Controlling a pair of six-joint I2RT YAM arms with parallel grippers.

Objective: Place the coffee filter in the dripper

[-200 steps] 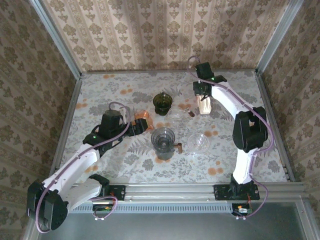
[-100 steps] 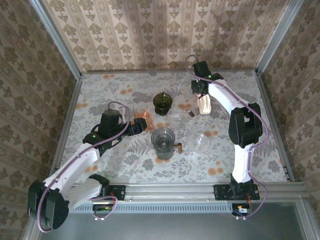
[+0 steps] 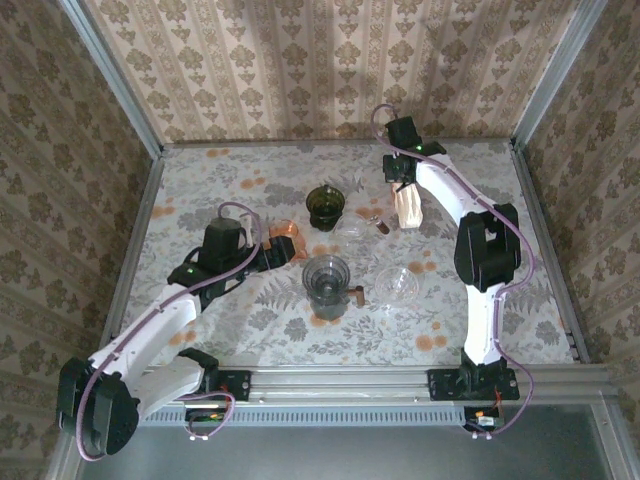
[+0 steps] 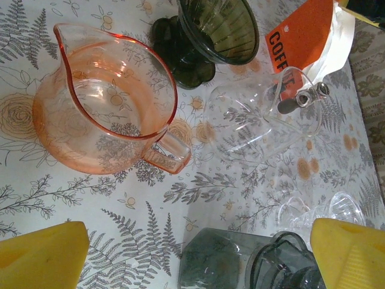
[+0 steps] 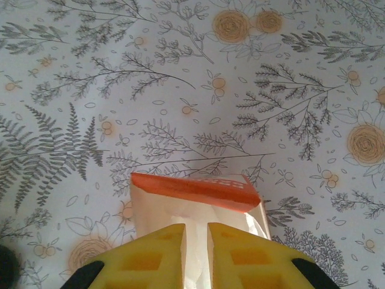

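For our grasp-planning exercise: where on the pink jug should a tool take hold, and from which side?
Pinch the handle, coming from the side nearest the grey carafe. The jug stands upright. Its round wall is probably too wide, while the handle juts that way, untouched by anything.

Centre: green dripper (image 3: 325,205), pink pitcher (image 3: 289,236), grey carafe (image 3: 326,282) and clear dripper (image 3: 397,286) crowd together, with narrow gaps between them.
Right of cluster: filter bag (image 3: 407,208) blocks passage.
Far-left table (image 3: 200,180): open.
Near-right corner: open.
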